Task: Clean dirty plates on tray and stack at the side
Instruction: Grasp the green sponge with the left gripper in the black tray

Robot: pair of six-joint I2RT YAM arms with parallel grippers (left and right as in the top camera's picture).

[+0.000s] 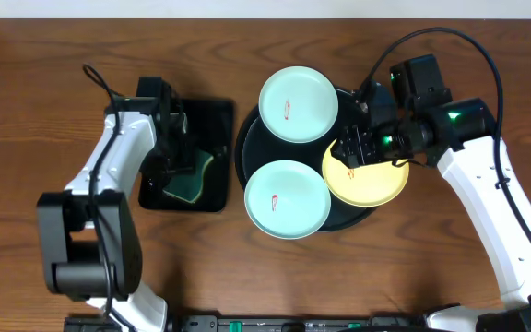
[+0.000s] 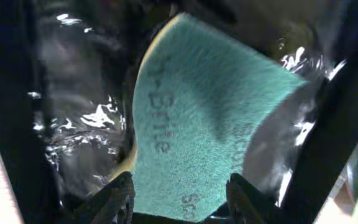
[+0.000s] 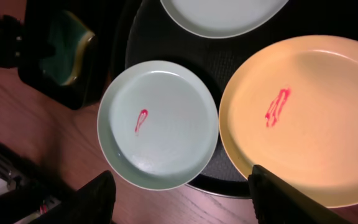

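Three plates lie on the round black tray (image 1: pixel 243 138): a mint-blue plate (image 1: pixel 298 103) at the back, a second mint-blue plate (image 1: pixel 287 198) in front, and a yellow plate (image 1: pixel 367 180) at the right. Each has a red smear. My right gripper (image 1: pixel 351 150) hovers open over the yellow plate's left part. In the right wrist view the right gripper (image 3: pixel 185 199) spans the gap between the front mint-blue plate (image 3: pixel 160 124) and the yellow plate (image 3: pixel 316 118), holding nothing. My left gripper (image 2: pixel 179 202) is open, its fingers either side of a green sponge (image 2: pixel 204 118).
The green sponge (image 1: pixel 192 175) lies in a small rectangular black tray (image 1: pixel 215 115) left of the round tray. Bare wooden table (image 1: pixel 44 111) surrounds both trays. The left arm's base stands at the front left, the right arm's at the front right.
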